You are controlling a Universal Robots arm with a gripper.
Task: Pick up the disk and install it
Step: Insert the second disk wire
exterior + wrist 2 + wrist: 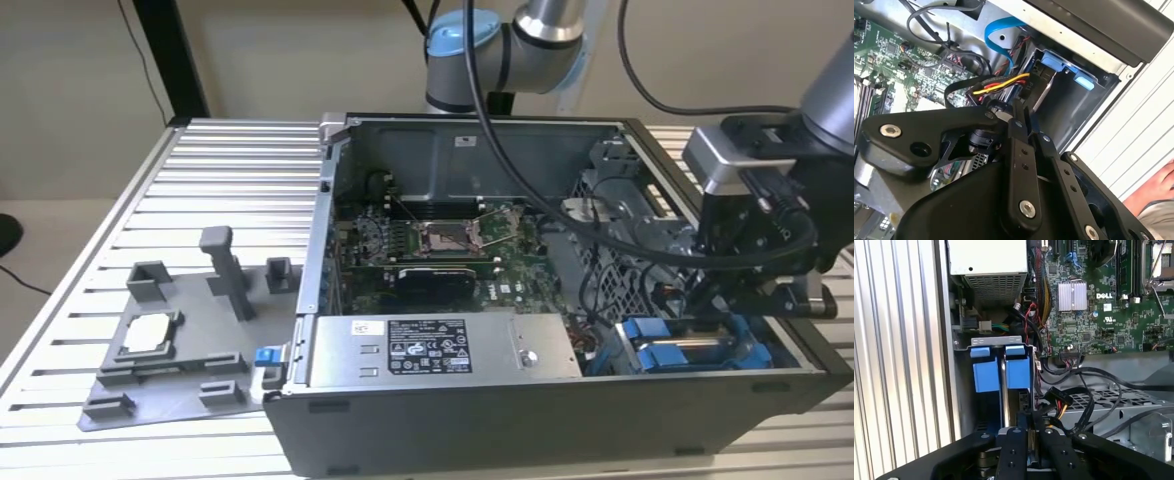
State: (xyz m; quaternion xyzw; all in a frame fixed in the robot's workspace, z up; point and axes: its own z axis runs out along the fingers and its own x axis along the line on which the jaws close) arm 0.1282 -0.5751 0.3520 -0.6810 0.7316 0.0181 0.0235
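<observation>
Fingers: black gripper [1026,432] closed together above drive bay, gripping nothing visible.
Disk: silver-grey metal drive in blue plastic carrier [1016,371] seated upright in grey computer case [534,420] bay, beside a second blue carrier [985,372].

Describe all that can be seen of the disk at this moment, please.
The disk stands on edge inside the drive bay in the corner of the open computer case. Its blue plastic carrier shows as two blue tabs with a thin silvery metal edge between them. The gripper reaches down right at its end, beside the power cable.
</observation>
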